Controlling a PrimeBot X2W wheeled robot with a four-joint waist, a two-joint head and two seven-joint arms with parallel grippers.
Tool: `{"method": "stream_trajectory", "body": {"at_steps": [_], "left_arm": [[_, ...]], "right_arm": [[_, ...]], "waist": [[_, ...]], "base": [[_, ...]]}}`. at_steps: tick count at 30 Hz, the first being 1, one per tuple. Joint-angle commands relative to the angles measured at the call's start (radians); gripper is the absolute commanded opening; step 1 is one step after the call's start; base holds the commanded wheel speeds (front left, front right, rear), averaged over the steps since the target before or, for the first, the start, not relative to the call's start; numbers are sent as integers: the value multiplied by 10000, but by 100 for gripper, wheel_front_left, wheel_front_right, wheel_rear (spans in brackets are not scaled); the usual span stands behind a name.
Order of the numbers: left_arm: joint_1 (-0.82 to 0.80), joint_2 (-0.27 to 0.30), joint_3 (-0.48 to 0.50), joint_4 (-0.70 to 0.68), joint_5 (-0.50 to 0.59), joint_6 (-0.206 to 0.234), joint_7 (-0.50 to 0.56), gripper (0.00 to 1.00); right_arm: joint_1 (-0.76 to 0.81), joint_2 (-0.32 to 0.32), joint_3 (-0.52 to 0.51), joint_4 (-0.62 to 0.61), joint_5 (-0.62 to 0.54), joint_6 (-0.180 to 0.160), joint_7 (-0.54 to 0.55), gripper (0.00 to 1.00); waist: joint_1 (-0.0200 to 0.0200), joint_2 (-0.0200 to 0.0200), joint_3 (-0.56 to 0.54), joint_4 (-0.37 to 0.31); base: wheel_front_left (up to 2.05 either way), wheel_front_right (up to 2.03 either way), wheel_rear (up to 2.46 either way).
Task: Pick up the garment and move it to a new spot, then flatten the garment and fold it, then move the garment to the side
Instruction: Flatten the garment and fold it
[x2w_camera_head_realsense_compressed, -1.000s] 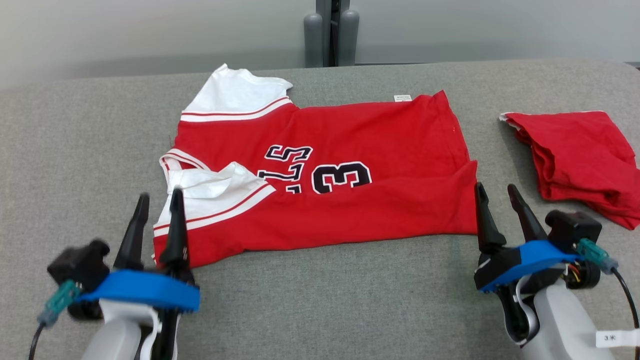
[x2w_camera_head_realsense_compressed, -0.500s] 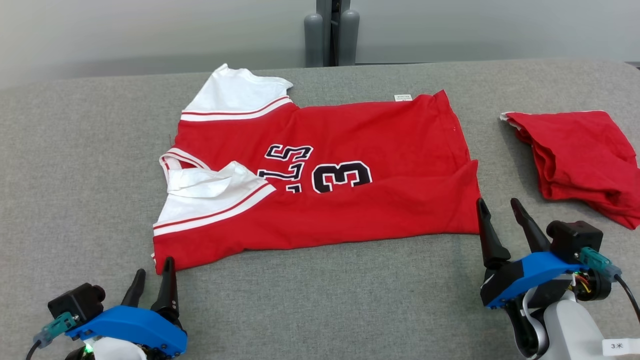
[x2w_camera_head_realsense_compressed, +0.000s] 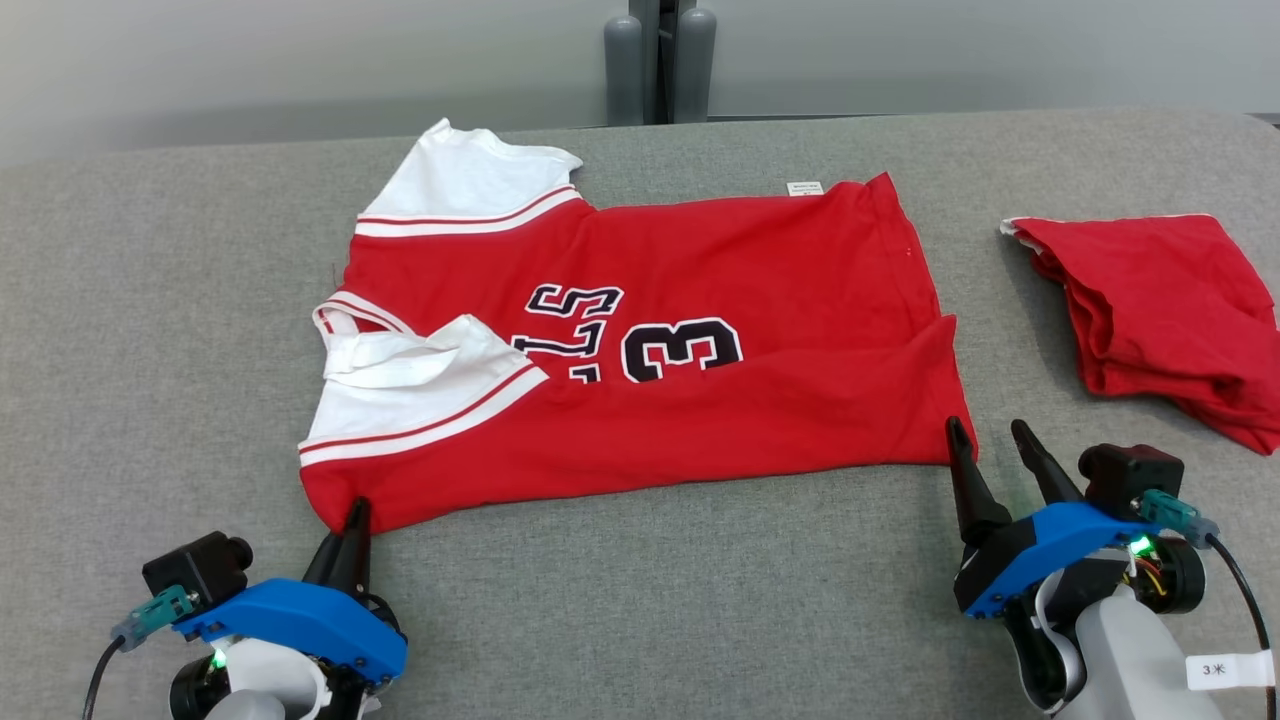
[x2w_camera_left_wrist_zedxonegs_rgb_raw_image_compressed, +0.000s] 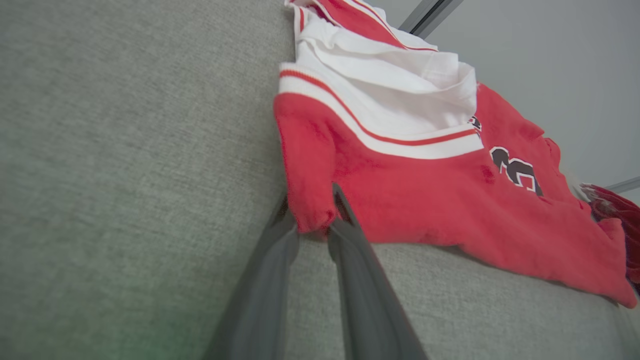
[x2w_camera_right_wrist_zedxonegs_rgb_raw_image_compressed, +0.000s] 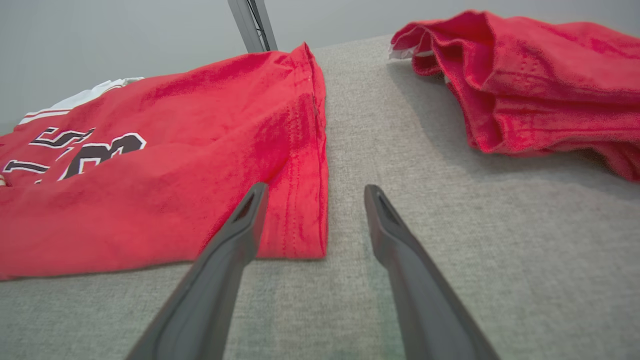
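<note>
Nearest, the left gripper (x2w_camera_head_realsense_compressed: 354, 512) has its fingers closed on the near-left corner of the jersey (x2w_camera_head_realsense_compressed: 760, 400). The right gripper (x2w_camera_head_realsense_compressed: 985, 432) stands open astride the near-right hem corner. The jersey lies flat at the middle of the table (x2w_camera_head_realsense_compressed: 150, 330), with bare grey surface along its near and left edges. A folded red garment (x2w_camera_head_realsense_compressed: 1160, 300) lies apart, beyond its right edge.

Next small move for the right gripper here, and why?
Probably close the right gripper: it stands open astride the near right corner of the jersey, while the left gripper looks pinched on the near left corner. Both corners likely need a grip before any lift.
</note>
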Motion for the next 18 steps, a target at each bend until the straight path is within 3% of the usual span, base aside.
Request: {"method": "stream_trajectory", "body": {"at_steps": [1,8,9,10,11,13,18], "left_arm": [[-169,50,28,38,82,-46,-99,0],[-211,165,-46,-163,298,-150,-453,0],[-212,165,-71,-234,322,-153,-485,0],[-211,168,-89,-301,350,-162,-507,0],[-208,176,-121,-375,367,-170,-524,0],[-203,174,-158,-511,435,-176,-581,0],[-164,279,-188,-1069,574,-77,-612,0]], "right_arm": [[-171,-23,-47,164,15,1,-23,100],[-741,-21,43,1496,83,1,415,100],[-852,-21,102,1686,133,1,527,93],[-939,-21,178,1857,156,1,612,51],[-1012,-8,266,2002,128,1,677,37],[-1177,-11,320,2182,202,1,609,0],[-1494,-25,213,2262,545,1,299,0]], "waist": [[0,0,-12,21],[0,0,-81,204],[0,0,-83,231],[0,0,-85,253],[0,0,-90,270],[0,0,-117,293],[0,0,-267,255]], "base": [[0,0,0],[0,0,0],[0,0,0],[0,0,0],[0,0,0],[0,0,0],[0,0,0]]}}
